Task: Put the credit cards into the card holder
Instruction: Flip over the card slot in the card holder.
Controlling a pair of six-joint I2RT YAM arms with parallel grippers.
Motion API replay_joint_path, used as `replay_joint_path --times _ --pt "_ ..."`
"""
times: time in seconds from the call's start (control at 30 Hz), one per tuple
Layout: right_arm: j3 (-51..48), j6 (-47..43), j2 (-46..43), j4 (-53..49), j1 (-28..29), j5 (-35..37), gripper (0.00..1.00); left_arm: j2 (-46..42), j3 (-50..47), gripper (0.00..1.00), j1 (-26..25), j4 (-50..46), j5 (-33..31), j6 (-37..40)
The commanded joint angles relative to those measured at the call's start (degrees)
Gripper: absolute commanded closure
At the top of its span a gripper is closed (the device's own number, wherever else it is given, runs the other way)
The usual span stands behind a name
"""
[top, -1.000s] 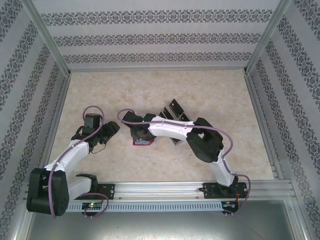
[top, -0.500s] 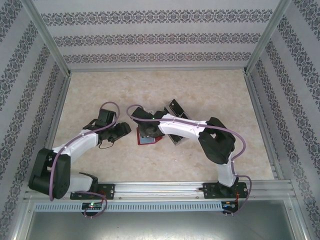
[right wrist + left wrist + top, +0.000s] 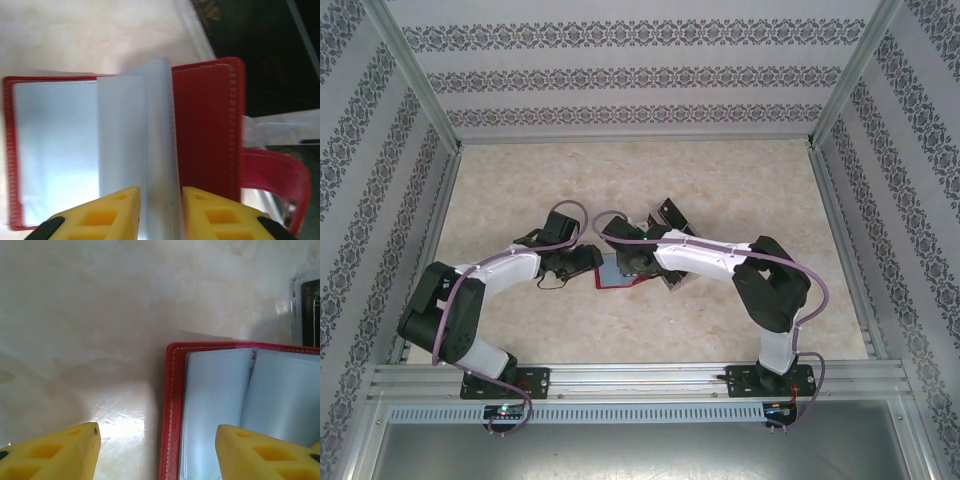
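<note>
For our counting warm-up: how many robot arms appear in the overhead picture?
2. The left arm reaches the red card holder from the left; the right arm from the right. None seem hidden.

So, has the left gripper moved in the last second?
Yes. The left gripper has swung right, away from the left frame rail, up to the card holder.

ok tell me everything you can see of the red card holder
The card holder is a red leather-look wallet with stitched edges, lying open on the beige marbled table. Pale grey-blue clear pockets fill the inside. A red snap tab sticks out from one cover. The right gripper has its jaws part open around raised pocket leaves; the left gripper hangs open over its edge.
</note>
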Motion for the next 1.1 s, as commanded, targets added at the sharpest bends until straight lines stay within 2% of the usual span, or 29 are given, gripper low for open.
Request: replay_joint_path --times 0.0,0.23,0.67,1.07 --pt "-2.27 -0.83 -3.58 -0.05 -0.92 2.85 0.70 1.20 1.90 0.37 -1.56 0.22 -0.51 1.20" --pt "-4.50 -1.43 -6.10 0.71 -2.01 3.23 0.68 4.23 3.05 0.37 -4.12 -0.59 -0.72 1.26" --pt "-5.02 -1.60 -2.43 4.95 -2.07 -2.00 0.67 5.76 5.36 0.36 -5.76 -2.95 -1.41 2.56" --pt "-4.08 0.95 3.77 9.55 0.53 -8.58 0.69 1.82 3.37 0.35 -5.92 -4.67 -4.12 2.29"
